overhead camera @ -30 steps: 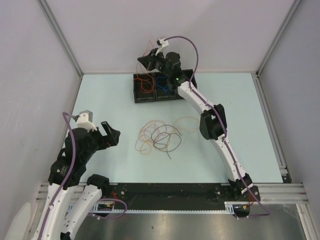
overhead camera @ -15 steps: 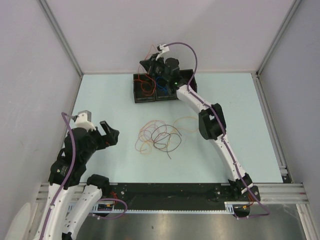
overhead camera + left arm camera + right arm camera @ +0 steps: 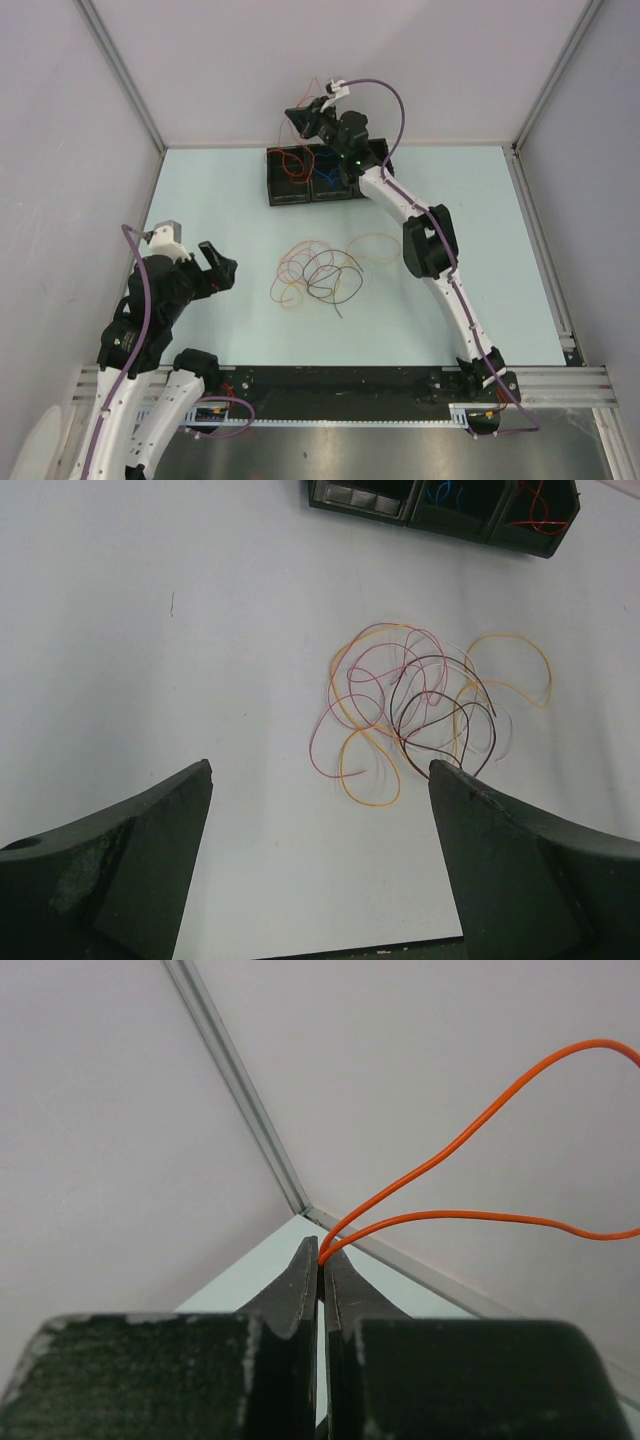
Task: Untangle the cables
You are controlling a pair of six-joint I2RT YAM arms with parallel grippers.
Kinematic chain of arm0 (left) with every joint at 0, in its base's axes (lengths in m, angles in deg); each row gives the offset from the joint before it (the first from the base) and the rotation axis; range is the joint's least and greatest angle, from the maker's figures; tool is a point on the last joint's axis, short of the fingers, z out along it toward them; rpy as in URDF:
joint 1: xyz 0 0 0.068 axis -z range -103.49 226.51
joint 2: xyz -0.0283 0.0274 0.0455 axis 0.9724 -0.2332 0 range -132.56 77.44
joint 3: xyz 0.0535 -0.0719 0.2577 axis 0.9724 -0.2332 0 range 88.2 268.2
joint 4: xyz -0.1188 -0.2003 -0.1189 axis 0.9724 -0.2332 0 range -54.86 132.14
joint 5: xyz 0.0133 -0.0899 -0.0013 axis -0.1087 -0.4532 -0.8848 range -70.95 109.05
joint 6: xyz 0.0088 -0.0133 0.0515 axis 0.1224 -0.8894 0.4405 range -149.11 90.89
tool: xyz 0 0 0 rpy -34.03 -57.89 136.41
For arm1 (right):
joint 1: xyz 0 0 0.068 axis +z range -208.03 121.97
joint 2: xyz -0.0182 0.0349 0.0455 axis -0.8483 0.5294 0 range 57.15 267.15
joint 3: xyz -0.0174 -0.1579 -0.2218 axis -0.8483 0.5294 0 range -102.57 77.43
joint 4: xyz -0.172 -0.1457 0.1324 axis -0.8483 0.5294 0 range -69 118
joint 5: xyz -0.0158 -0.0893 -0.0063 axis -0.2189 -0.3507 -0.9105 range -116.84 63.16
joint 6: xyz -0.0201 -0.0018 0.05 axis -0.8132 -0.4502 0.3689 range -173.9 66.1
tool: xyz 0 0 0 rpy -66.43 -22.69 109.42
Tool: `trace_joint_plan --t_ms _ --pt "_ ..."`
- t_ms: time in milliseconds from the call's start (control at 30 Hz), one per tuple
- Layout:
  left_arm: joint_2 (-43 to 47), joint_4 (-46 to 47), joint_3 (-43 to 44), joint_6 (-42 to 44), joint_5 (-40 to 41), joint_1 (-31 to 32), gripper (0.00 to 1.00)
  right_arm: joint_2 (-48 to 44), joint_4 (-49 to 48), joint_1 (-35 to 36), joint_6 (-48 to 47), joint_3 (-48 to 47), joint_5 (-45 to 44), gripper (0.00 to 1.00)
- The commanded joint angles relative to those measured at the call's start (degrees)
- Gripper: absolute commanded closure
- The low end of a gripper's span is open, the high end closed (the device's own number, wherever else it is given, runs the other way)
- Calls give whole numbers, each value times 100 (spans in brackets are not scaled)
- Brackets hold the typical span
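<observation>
L pincer [image 3: 221,262] hung by the table's [image 3: 480,290] near-left corner, jaws spread wide, nothing in them. The cable tangle [image 3: 318,270] lay mid-table, just to its right and level w/ it, so the L arm was the nearer one. The tangle's long axis ran approx left-right, w/ a yellow loop trailing toward the right edge. At the far edge, the R pincer [image 3: 306,118] sat raised above the black bins [image 3: 290,197], clenched on an orange cable [image 3: 450,1213] whose loop arced off to the side.
</observation>
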Motion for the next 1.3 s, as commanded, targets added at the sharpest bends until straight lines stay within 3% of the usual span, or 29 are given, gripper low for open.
trace_joint_plan --t_ms 0,333,1267 --pt "-31 240 -35 -28 -52 -88 6 -565 -355 -15 4 -200 -37 100" --pt "-31 257 -44 -10 -96 -115 6 -697 -415 -86 38 247 -274 100" --pt "-31 284 -61 7 -166 -211 6 181 -117 178 258 -226 -265 100"
